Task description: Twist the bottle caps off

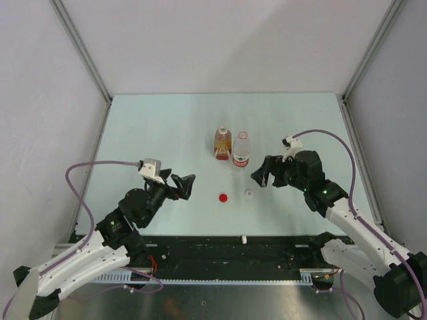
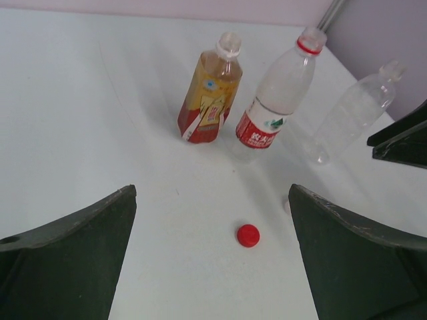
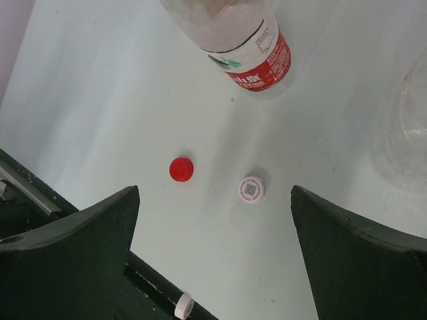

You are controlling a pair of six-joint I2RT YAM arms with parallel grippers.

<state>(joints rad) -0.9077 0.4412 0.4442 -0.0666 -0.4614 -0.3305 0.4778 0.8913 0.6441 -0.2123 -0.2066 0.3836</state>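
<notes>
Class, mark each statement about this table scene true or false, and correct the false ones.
1. The red cap lies loose on the table. True.
2. The left gripper is shut on the amber bottle. False: its jaws are open and empty, well apart from that bottle.
3. The red-labelled bottle stands right beside the amber bottle. True.
4. The cap nearest the red cap is also red. False: it is a white cap, lying on the table.
5. The right gripper is open and holds nothing. True.
</notes>
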